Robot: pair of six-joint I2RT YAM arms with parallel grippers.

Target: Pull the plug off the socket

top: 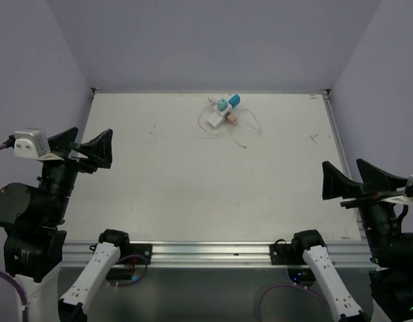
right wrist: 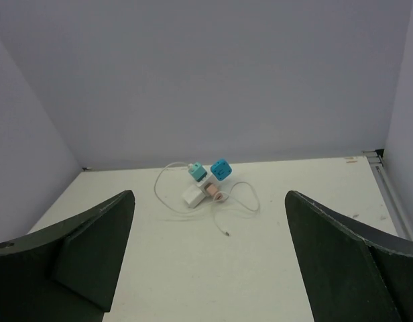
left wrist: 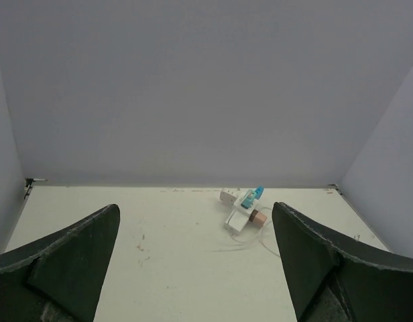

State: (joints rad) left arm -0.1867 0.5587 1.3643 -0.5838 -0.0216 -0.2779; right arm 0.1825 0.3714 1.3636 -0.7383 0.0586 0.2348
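A white socket block (top: 215,120) lies at the far middle of the table. A teal plug (top: 222,104) with a thin white cable (top: 250,127), a blue cube adapter (top: 234,100) and a pink plug (top: 230,117) sit on or against it. The cluster shows in the left wrist view (left wrist: 239,219) and the right wrist view (right wrist: 195,195). My left gripper (top: 86,146) is open and empty, raised over the table's left edge. My right gripper (top: 357,178) is open and empty at the right edge. Both are far from the socket.
The loose cable end (right wrist: 226,233) lies on the table in front of the socket. Grey walls close in the table on the back and both sides. A metal rail (top: 213,251) runs along the near edge.
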